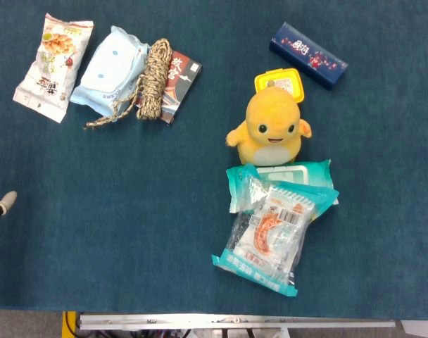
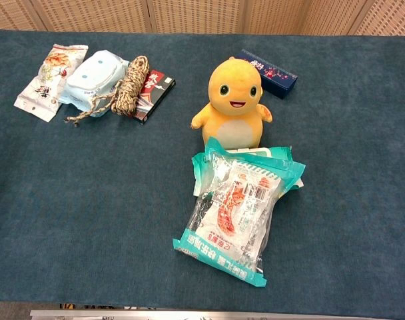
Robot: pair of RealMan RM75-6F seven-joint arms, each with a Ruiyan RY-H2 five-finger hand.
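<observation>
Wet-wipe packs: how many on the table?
2. One light-blue wet-wipe pack sits far left beside the rope coil; one teal wet-wipe pack lies under the shrimp snack bag. More could be hidden.

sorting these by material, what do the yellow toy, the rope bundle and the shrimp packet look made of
The yellow toy looks like soft plush fabric: matte, fuzzy surface and rounded stuffed shape. The rope bundle seems to be coarse natural fibre, perhaps jute or hemp: tan, twisted strands with frayed loose ends. The shrimp packet looks like thin glossy plastic film: clear window, crinkles and light glare.

Printed characters on the snack bag [image 2: 234, 210], dark box [image 1: 177, 79] and blue box [image 1: 309, 54], all illegible
</observation>
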